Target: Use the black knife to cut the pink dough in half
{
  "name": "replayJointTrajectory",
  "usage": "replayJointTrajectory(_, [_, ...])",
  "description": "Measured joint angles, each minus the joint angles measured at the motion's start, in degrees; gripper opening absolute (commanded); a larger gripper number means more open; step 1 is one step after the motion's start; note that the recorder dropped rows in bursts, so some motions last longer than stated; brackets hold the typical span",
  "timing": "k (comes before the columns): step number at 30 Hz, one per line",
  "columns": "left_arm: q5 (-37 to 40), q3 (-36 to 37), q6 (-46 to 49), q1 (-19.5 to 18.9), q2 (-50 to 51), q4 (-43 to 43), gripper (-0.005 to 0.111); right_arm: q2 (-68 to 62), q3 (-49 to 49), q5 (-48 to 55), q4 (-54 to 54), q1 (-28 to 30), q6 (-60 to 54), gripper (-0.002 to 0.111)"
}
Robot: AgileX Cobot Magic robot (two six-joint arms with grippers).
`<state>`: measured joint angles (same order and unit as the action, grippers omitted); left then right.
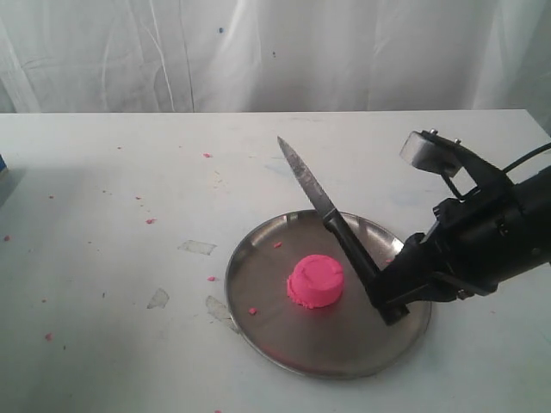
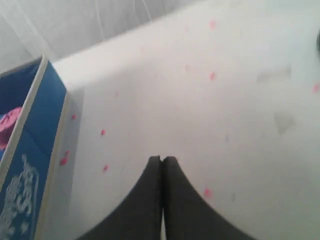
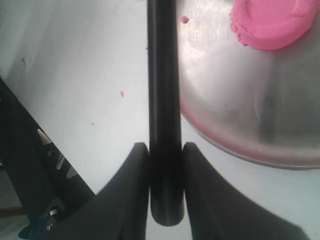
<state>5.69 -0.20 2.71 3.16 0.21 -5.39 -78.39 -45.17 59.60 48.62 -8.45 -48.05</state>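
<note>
Pink dough [image 1: 315,280] sits uncut; right tool [image 3: 166,148] grips the knife [image 1: 336,225] at three o'clock; off-centre descent risks unequal pieces.

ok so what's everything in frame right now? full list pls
pink dough: one, bright pink, uncut puck near the middle of the plate
steel plate: one, silver, on the table, right of centre
black knife: one, black handle, grey blade, raised at a slant over the plate
pink crumbs: many, scattered on the table, a few on the plate
pale patches: three, greyish, left of the plate
blue box: one, at the table's left edge
table: one, white
curtain: white, behind the table
right gripper: black, clamped on the knife handle
left gripper: black, shut, empty, above the table
</note>
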Motion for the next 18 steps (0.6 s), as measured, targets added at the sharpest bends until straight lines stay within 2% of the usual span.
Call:
replayJointTrajectory(4, [-20.6,0.0,-9.9,0.0,0.0,7.0,0.000,0.0,0.0,-0.5,0.0,-1.3,0.3,0.000])
replayJointTrajectory(7, [-35.7,0.0,-16.9,0.0,0.0,6.8,0.000,0.0,0.0,-0.7,0.0,-2.3,0.4,0.000])
replayJointTrajectory(9, [-41.9,0.0,-18.7,0.0,0.0,6.0,0.000,0.0,0.0,-0.9,-0.1,-2.9,0.4,0.000])
replayJointTrajectory(11, [-42.4,-0.4,-19.2,0.0,0.0,5.4,0.000,0.0,0.0,-1.6,-0.7,-3.4,0.5,0.000])
replayJointTrajectory(14, [-39.2,-3.0,-18.8,0.0,1.4,5.4,0.000,0.0,0.0,-3.3,-2.9,-4.4,2.2,0.000])
replayJointTrajectory(18, [-37.6,-7.0,-12.7,0.0,7.0,5.4,0.000,0.0,0.0,-5.7,-9.1,-6.2,7.7,0.000])
